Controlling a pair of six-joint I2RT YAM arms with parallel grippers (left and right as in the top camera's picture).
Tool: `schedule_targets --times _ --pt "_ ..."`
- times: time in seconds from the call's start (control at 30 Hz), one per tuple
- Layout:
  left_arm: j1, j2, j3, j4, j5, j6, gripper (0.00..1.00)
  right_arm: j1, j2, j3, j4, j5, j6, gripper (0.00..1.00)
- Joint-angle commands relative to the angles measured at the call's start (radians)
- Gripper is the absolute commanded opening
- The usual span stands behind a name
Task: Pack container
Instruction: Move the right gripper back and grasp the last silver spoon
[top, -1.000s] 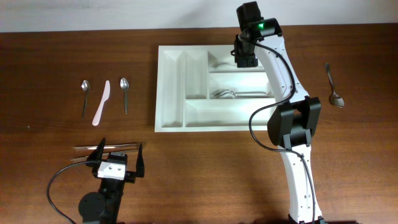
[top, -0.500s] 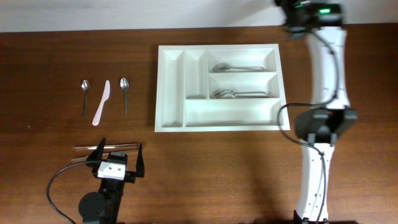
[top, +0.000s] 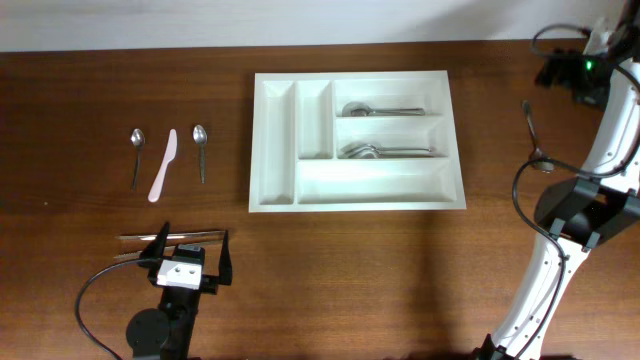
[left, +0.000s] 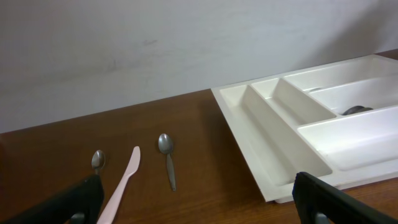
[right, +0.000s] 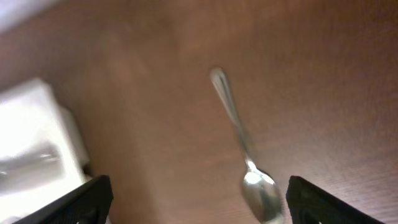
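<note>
Locate the container (top: 356, 203) flat at mid-table, with spoons (top: 385, 108) in its two upper long compartments. Your left gripper (top: 195, 240) stands spread wide and empty near the front-left. Your right gripper (right: 199, 202) is likewise spread, holding nothing, facing a lone spoon (right: 245, 155) right of the container.

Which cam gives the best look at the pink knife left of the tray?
Overhead: the pink knife shows whole, tip to handle end, with nothing covering it. The left wrist view shows it closer and larger, but its near end runs off the bottom edge of the frame. The right wrist view doesn't show it at all.
</note>
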Motion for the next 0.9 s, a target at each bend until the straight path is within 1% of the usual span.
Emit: schedule_targets --times 0.0,0.1,0.2,0.37,0.47,0.67,0.87 --pt "0.006 -0.007 -0.005 -0.002 -0.007 0.013 0.99 -0.016 -0.012 -0.132 0.005 0.065 -0.16 0.9" --pt "0.006 -0.007 -0.005 -0.001 -0.007 0.013 0.99 -0.015 -0.012 -0.251 0.049 0.115 -0.2 0.9" --pt "0.006 -0.007 -0.005 -0.002 -0.007 0.013 0.99 -0.015 -0.012 -0.349 0.103 0.141 -0.203 0.91" --pt "0.006 -0.007 -0.005 -0.001 -0.007 0.013 0.99 -0.015 -0.012 -0.457 0.198 0.14 -0.204 0.92" --pt "0.006 -0.007 -0.005 -0.002 -0.007 0.013 0.99 -0.014 -0.012 -0.52 0.274 0.136 -0.248 0.93" --pt "0.006 -0.007 -0.005 -0.002 -0.007 0.013 0.99 -0.014 -0.011 -0.552 0.32 0.136 -0.308 0.94" --pt "0.006 -0.007 -0.005 -0.002 -0.007 0.013 0.99 -0.014 -0.011 -0.552 0.332 0.137 -0.327 0.93"
